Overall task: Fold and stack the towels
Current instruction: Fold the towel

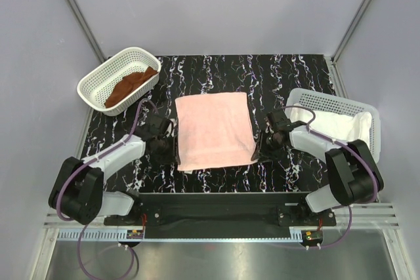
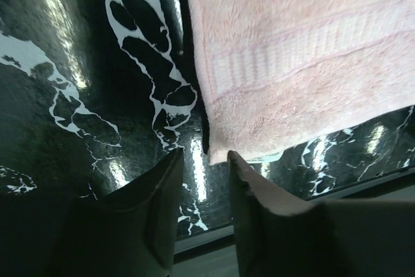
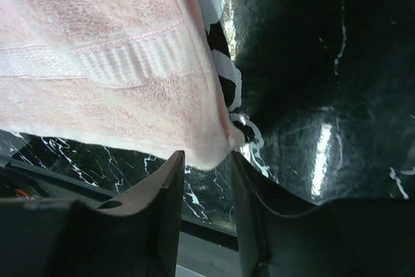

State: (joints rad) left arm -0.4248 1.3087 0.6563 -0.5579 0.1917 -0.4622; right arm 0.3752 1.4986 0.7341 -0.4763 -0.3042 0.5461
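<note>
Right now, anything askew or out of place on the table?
Nothing spilled or damaged. The pink towel lies slightly rotated against the table edges, and the rust-brown towel sits crumpled in the left basket, not yet folded.

I see the right jaws parted, not clamped. Pale pink terry cloth towel (image 3: 110,63), ribbed band across it, has its corner right at the gap between the tips. Glossy black white-veined marble surface (image 3: 311,63) underneath.
</note>
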